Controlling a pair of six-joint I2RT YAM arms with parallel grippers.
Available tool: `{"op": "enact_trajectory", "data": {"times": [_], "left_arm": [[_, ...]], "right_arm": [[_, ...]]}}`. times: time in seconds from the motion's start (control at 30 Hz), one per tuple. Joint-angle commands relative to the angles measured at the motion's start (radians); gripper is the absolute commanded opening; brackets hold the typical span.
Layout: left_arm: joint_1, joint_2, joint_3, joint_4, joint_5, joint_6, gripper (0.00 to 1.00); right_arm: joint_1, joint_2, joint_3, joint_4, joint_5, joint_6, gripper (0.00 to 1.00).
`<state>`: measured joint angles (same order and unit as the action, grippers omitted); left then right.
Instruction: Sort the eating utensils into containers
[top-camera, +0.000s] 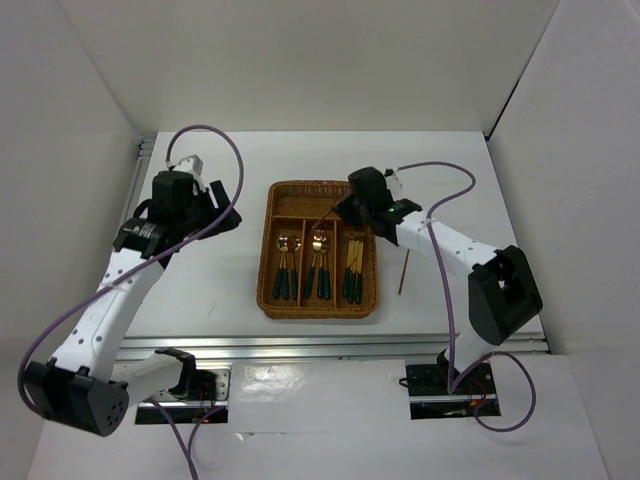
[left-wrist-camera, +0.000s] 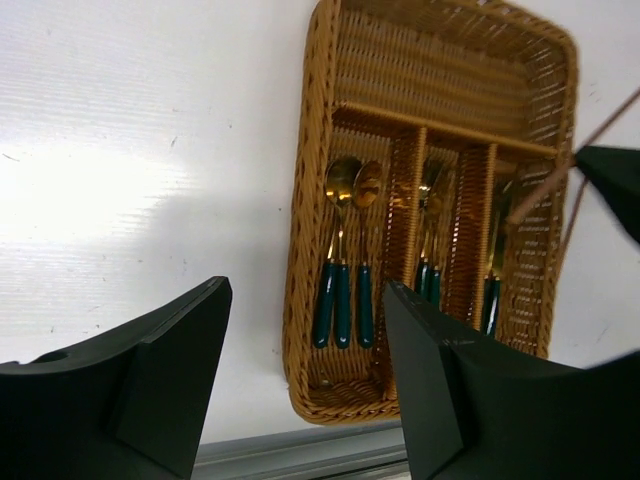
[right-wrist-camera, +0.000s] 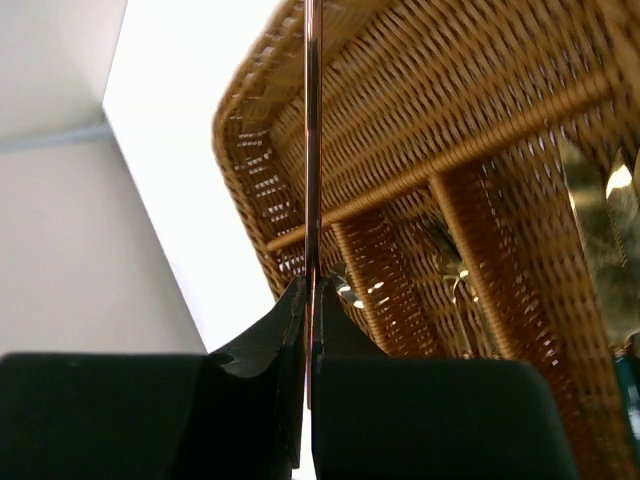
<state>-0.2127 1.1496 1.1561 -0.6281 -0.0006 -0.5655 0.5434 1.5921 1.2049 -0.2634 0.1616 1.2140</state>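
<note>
The brown wicker tray (top-camera: 263, 280) lies mid-table, its long slots lengthwise. Gold-headed, dark-handled spoons (top-camera: 286, 265) fill the left slot; similar utensils (top-camera: 319, 262) lie in the middle slot and more (top-camera: 354, 270) in the right one. My right gripper (top-camera: 343, 212) hovers over the tray's far right part, shut on a thin reddish chopstick (right-wrist-camera: 312, 150) that points out over the crosswise slot (top-camera: 318, 202). A second chopstick (top-camera: 403, 272) lies on the table right of the tray. My left gripper (top-camera: 226, 215) hangs open left of the tray, holding nothing; its fingers (left-wrist-camera: 170, 370) frame the tray's (left-wrist-camera: 300, 250) near end.
White walls close in the table on the left, back and right. A metal rail (top-camera: 340, 345) runs along the near edge, just below the tray. Purple cables loop above both arms.
</note>
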Motion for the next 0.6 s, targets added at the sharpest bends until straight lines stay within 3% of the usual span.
{"op": "enact_trajectory", "data": {"times": [0.0, 0.13, 0.37, 0.57], "left_arm": [[0.006, -0.096, -0.019, 0.021, -0.029, -0.019, 0.77], [0.006, -0.166, -0.039, 0.011, -0.029, -0.019, 0.78], [0.006, -0.226, -0.049, -0.022, -0.029, -0.019, 0.78], [0.015, -0.258, -0.039, -0.042, -0.058, -0.010, 0.79]], "right_arm": [[0.070, 0.014, -0.030, 0.144, 0.202, 0.244, 0.00], [0.156, 0.100, 0.030, 0.150, 0.323, 0.354, 0.02], [0.196, 0.230, 0.073, 0.181, 0.418, 0.593, 0.04], [0.205, 0.311, 0.189, 0.154, 0.504, 0.588, 0.08]]}}
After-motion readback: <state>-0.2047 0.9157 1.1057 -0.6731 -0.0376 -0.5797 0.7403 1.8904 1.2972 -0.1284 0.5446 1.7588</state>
